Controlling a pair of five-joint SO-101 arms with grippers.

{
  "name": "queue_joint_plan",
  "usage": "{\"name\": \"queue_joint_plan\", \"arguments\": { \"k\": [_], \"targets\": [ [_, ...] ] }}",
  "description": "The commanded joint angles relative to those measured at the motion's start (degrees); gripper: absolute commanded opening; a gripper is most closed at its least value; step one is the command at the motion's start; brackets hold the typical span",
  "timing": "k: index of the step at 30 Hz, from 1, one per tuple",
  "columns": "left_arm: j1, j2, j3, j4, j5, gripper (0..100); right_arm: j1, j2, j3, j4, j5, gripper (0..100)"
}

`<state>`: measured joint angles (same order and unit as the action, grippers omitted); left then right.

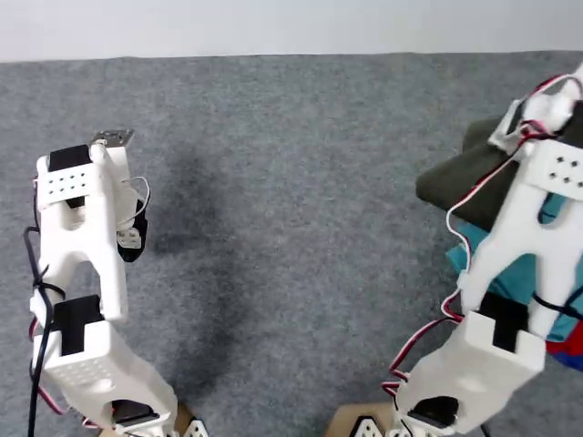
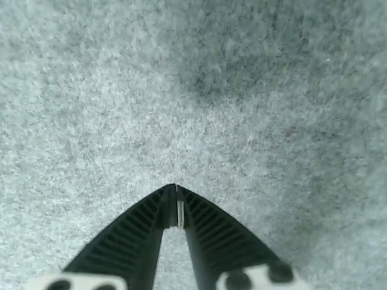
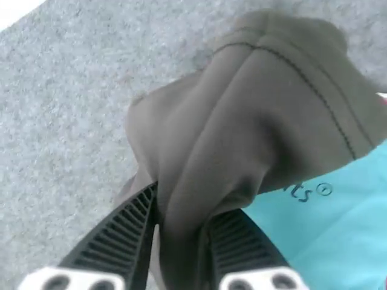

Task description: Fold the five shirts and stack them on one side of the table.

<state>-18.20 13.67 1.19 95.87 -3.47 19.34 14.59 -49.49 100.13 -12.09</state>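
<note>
Right side of the surface, pile of shirts. My right pincer is closed on a bunched fold of the dark shirt, with cloth filling the gap between the two jaws. The rest of the dark shirt lies beyond the tips, on the far side of the pincer, humped up over the teal shirt. Being crumpled, it shows no clear long axis. Its stitched hem runs away from the pincer toward the far right.

In the high view the dark shirt is at the far end of the pile, at the right edge of the surface. The teal shirt lies under my right arm, and a red and blue cloth lies nearest, at the edge. I cannot count five shirts here.

My left pincer is fully closed, tip against tip, and holds nothing. It points down at bare grey covering on the left, well apart from the pile. The right arm is therefore much the nearer to every shirt.

Open room lies to the left of the pile, where the whole middle of the surface is bare between my two arms. As I judge it, the dark shirt must come leftward into that space to be spread out. The right edge is close, so any drift rightward could drop cloth off the surface.
</note>
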Motion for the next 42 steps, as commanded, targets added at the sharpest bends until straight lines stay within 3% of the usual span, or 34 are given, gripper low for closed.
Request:
{"name": "queue_joint_plan", "arguments": {
  "k": [1, 8, 26, 36, 38, 42],
  "targets": [
    [0.4, -3.3, -0.2, 0.7, 0.3, 0, 2.2, 0.1, -0.4, -2.4, 2.2, 0.8],
    [0.4, -3.3, -0.1, 0.8, 0.2, 0, 5.0, 3.6, -0.3, -4.4, 5.0, 0.8],
    [0.4, -3.2, -0.1, 0.6, 0.2, 0, 25.6, 11.2, 0.1, 2.4, 21.9, 0.9],
    [0.4, -3.2, 0.0, 0.8, 0.2, 0, 29.5, 12.2, 16.6, 2.2, 31.2, 1.7],
    [0.4, -3.2, 0.0, 0.8, 0.2, 0, 29.4, 11.6, 16.6, 2.3, 33.7, 5.6],
    [0.4, -3.2, 0.0, 0.9, 0.1, 0, 29.8, 6.3, 15.7, 2.4, 31.2, 22.9]
  ]
}}
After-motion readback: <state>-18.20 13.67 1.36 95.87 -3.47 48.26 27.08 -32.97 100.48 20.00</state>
